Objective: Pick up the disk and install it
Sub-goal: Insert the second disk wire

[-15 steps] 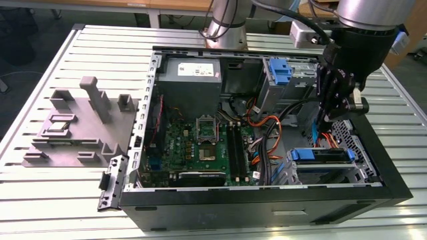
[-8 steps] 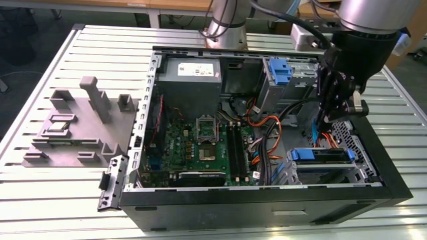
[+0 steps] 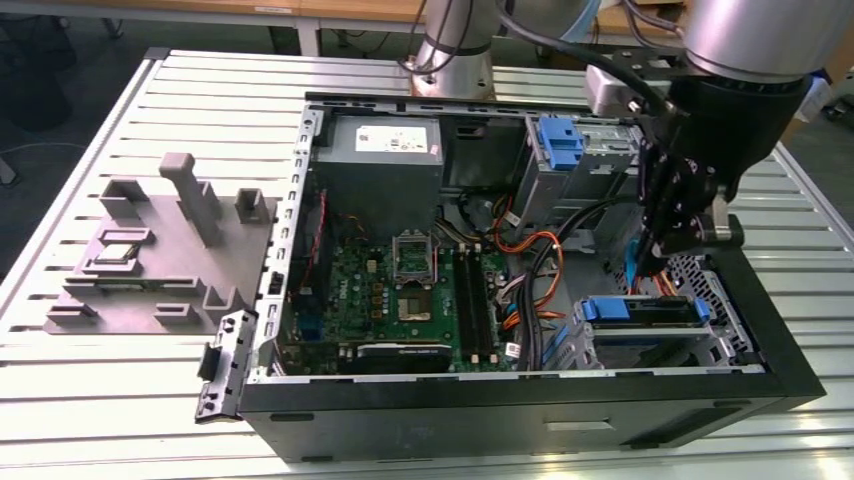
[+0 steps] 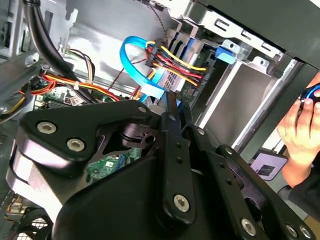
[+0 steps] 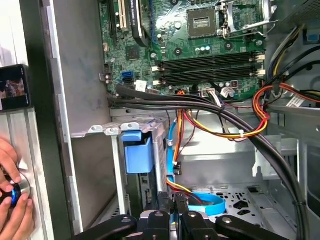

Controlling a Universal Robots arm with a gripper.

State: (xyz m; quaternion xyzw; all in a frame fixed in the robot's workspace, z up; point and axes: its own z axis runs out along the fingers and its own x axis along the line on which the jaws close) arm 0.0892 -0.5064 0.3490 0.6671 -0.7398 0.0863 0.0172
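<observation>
Your gripper (image 3: 677, 238) hangs inside the open computer case (image 3: 534, 400), fingers (image 4: 172, 107) pinched narrow with a blue cable between them. Just below it in the exterior view, lower right of frame, the disk (image 3: 641, 312) sits in its blue carrier in the drive bay. It looks seated; I judge the install nearly done. A person's hand (image 4: 300, 132) waits outside the case.

Overhead light is bright and even. Glare streaks the slatted tabletop (image 3: 120, 400) along its near edge. The case interior (image 3: 400, 270) is shadowed. Close claw linkage (image 4: 150, 200) appears soft-focused.
</observation>
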